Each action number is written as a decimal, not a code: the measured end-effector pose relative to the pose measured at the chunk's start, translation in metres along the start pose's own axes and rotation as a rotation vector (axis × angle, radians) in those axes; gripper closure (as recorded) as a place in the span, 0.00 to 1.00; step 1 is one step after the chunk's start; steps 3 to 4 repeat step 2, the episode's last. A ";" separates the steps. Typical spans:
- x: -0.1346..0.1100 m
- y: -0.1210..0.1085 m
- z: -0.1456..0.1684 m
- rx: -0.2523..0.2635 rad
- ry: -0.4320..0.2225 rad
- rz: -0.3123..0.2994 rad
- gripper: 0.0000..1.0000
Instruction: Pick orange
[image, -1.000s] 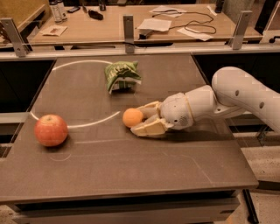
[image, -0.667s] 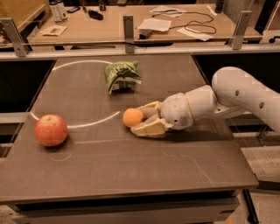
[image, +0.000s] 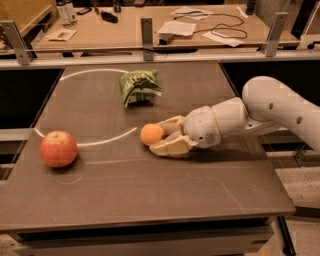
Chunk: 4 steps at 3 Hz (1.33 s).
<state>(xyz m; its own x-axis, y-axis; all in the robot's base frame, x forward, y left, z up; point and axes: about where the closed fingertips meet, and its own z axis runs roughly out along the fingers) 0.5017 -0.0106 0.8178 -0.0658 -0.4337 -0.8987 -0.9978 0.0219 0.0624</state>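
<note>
Bright orange all over and matte-skinned, the small round orange lies on the table top just right of centre, close to the end of a painted white arc. You will find it in the mouth of the tan two-finger gripper, which lies low over the surface and reaches in from the right. The gripper's fingers are closed, one above and one below the fruit, with the tips flanking its right side. I cannot tell whether they bear on the skin.

A white, smooth-shelled robot arm runs from the gripper to the right edge.

The dark brown matte table also carries a larger red apple with yellowish patches near its left edge, well apart from the orange. A crumpled green snack bag lies toward the back, beyond the fruit.

Behind the table, a metal rail with upright posts fronts a light wooden desk bearing loose white papers and a black cable.
</note>
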 end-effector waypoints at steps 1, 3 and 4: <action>-0.001 0.001 0.002 -0.004 0.000 -0.001 0.84; -0.001 0.001 0.003 -0.006 0.000 -0.002 0.61; -0.001 0.001 0.003 -0.006 0.000 -0.002 0.61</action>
